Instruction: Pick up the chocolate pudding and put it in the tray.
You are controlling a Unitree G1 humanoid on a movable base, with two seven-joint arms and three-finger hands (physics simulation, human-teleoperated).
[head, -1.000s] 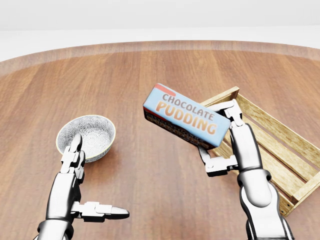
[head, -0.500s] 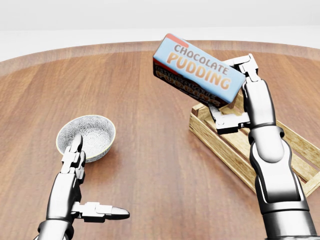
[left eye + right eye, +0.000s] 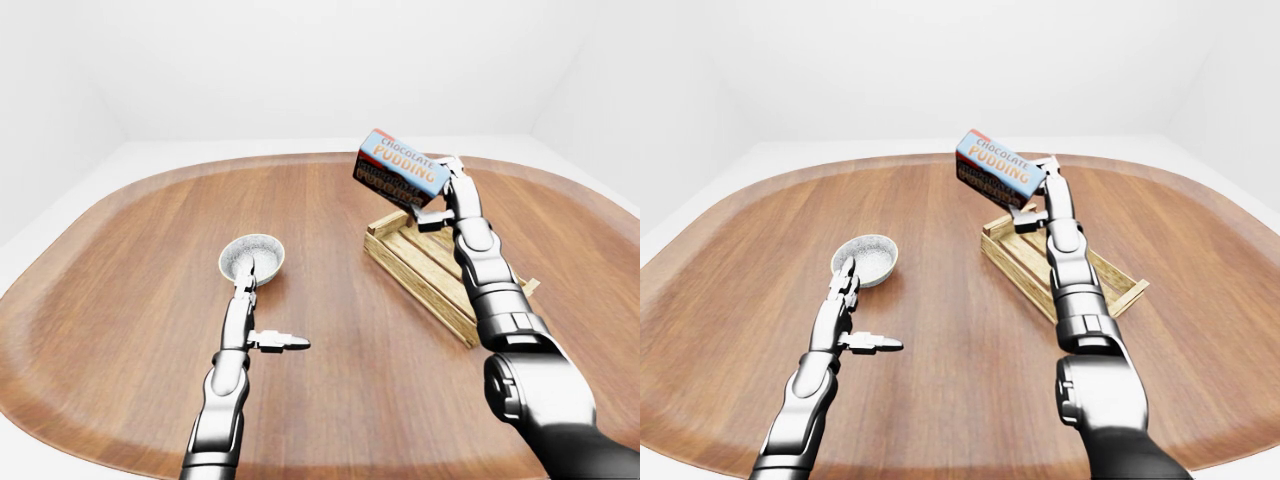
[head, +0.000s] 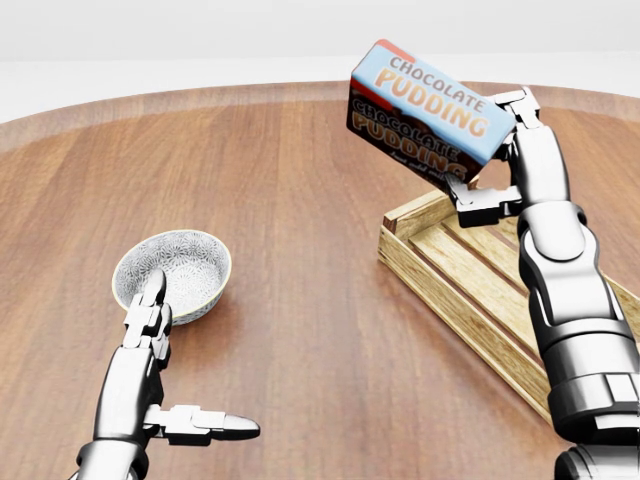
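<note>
I had the pudding box (image 4: 425,113) gripped in my right hand (image 4: 497,160), lifted above the tray's (image 4: 452,290) near-left corner, with only lowering and release left.

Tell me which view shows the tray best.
The right-eye view: the whole tray shows, crossed only by the right arm. The left-eye view hides its right part behind that arm; the head view cuts it off at the right edge.

Head view looks down closest; both eye views, perhaps set wider, share the table (image 3: 120,300)
</note>
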